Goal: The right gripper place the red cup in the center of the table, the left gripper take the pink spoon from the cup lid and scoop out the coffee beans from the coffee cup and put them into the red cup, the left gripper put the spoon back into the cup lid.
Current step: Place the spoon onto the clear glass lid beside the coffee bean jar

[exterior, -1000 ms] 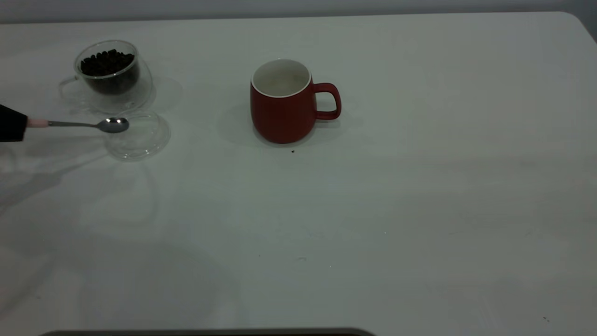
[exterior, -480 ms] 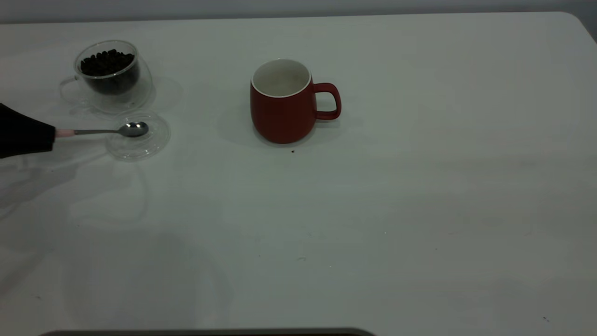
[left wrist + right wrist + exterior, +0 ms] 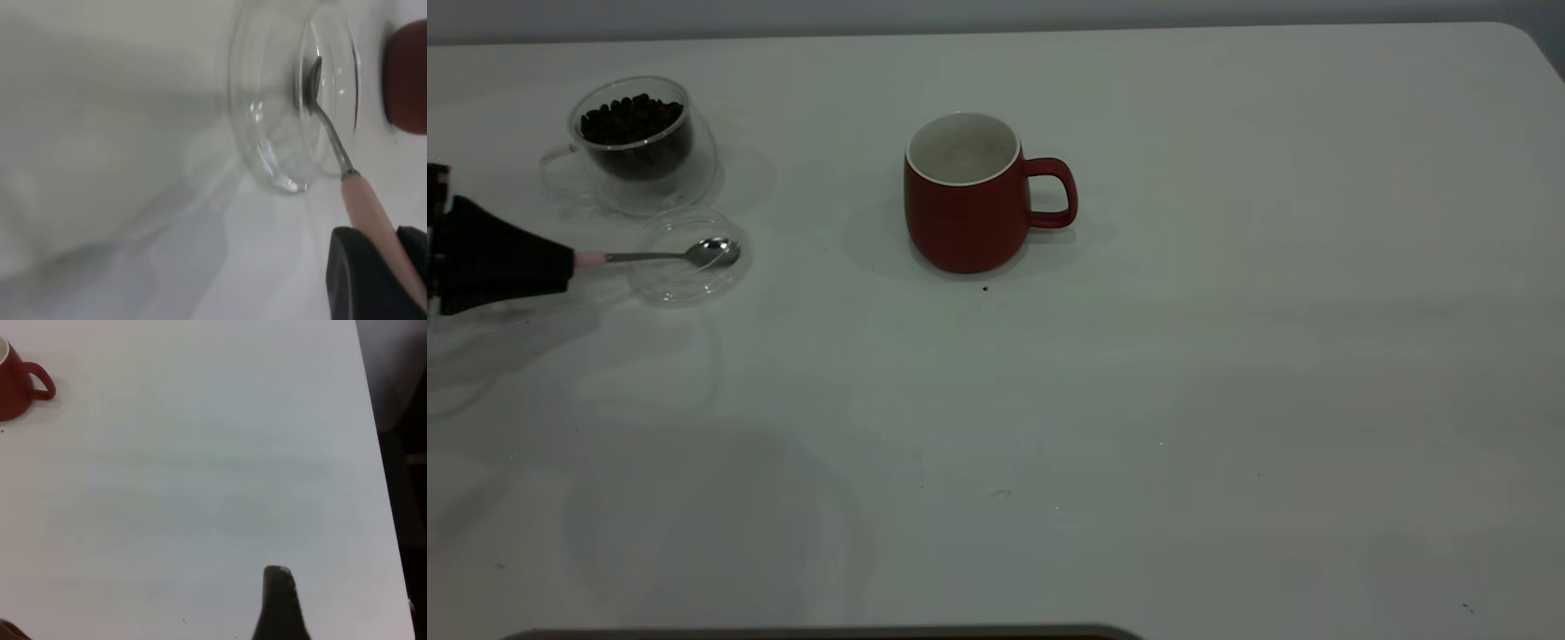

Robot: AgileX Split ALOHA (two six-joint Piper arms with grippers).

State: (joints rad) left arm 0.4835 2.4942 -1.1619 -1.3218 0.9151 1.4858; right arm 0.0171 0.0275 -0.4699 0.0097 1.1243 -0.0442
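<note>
The red cup (image 3: 965, 222) stands upright mid-table, handle to the right; it also shows in the left wrist view (image 3: 408, 80) and the right wrist view (image 3: 12, 387). The clear coffee cup (image 3: 640, 147) at far left holds coffee beans (image 3: 630, 116). The clear cup lid (image 3: 685, 283) lies just in front of it. My left gripper (image 3: 565, 260) is shut on the pink spoon (image 3: 667, 257) by its pale pink handle (image 3: 367, 207). The metal bowl (image 3: 310, 83) is inside the lid's far right part. My right gripper (image 3: 280, 603) is over bare table, far right of the red cup.
The white table (image 3: 1227, 356) has a small dark speck (image 3: 985, 288) just in front of the red cup. The table's right edge (image 3: 380, 487) runs close to the right gripper.
My left gripper has moved right with the spoon. The spoon's bowl went from the lid's left rim across to its right side. The cups and lid have not moved.
</note>
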